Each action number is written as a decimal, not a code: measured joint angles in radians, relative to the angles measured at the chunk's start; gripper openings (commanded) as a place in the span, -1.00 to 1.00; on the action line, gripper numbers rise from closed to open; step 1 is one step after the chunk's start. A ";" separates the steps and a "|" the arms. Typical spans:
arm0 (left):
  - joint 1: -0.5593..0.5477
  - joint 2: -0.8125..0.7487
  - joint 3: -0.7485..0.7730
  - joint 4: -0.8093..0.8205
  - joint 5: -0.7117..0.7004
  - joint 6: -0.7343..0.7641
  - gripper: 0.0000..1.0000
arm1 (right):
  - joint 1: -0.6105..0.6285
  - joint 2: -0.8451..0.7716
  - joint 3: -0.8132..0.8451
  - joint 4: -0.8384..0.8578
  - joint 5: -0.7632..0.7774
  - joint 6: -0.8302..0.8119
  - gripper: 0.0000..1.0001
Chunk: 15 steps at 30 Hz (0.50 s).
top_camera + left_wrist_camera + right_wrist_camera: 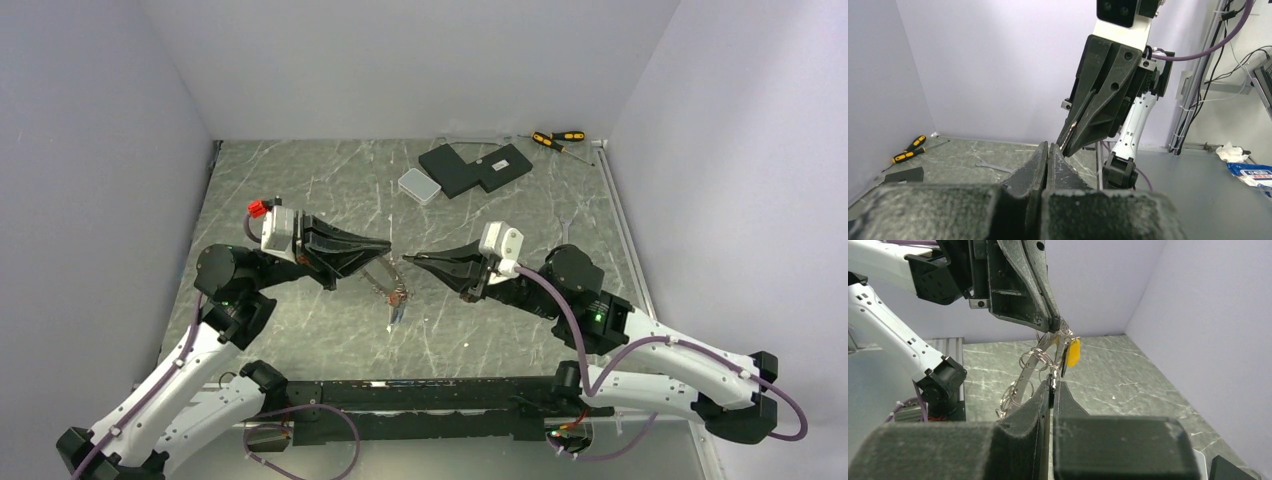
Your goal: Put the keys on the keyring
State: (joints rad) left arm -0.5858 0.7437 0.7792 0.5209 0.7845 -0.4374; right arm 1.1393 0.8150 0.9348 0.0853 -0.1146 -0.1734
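My left gripper [386,245] [1048,146] is shut, its fingertips [1052,326] pinching the top of the keyring [1023,377]. The keyring is a flat silver ring that hangs slanting down over the table [385,282]. Small wire rings and an orange-yellow tag [1074,353] dangle from it, and a bunch of small things hangs at its low end. Facing it tip to tip, my right gripper [408,259] [1052,382] is shut on a small metal key [1051,380] right beside the ring. In the left wrist view, a thin metal strip shows between the right fingers [1083,125].
A silver wrench [990,168] lies on the marble table. Two yellow-and-black screwdrivers [558,138] [908,150] lie at the back. Black blocks [475,167] and a small white box [419,186] sit in the back middle. Grey walls close in on three sides.
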 measured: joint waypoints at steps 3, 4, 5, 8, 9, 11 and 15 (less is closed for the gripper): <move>0.000 -0.001 -0.005 0.011 -0.011 -0.002 -1.00 | -0.005 0.019 0.000 0.010 0.000 0.002 -1.00; 0.000 -0.003 -0.007 0.010 -0.015 -0.002 -1.00 | -0.009 0.024 0.000 0.010 0.000 0.002 -1.00; 0.000 -0.004 -0.007 0.006 -0.018 -0.001 -1.00 | -0.013 0.029 0.000 0.010 -0.001 0.002 -1.00; 0.000 -0.015 -0.012 -0.003 -0.027 0.005 -1.00 | -0.039 0.040 0.000 0.013 -0.028 0.003 -1.00; 0.000 -0.019 -0.015 -0.006 -0.028 0.005 -1.00 | -0.048 0.045 0.000 0.015 -0.042 0.006 -1.00; 0.000 -0.026 -0.024 -0.009 -0.030 0.006 -1.00 | -0.066 0.053 0.000 0.019 -0.064 0.013 -1.00; 0.000 -0.038 -0.031 -0.021 -0.042 0.010 -1.00 | -0.097 0.065 0.000 0.022 -0.116 0.021 -1.00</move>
State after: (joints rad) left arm -0.5858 0.7059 0.7479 0.4999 0.7422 -0.4274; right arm 1.0428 0.8803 0.9348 0.1074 -0.2306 -0.1520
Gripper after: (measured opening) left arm 0.018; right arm 0.032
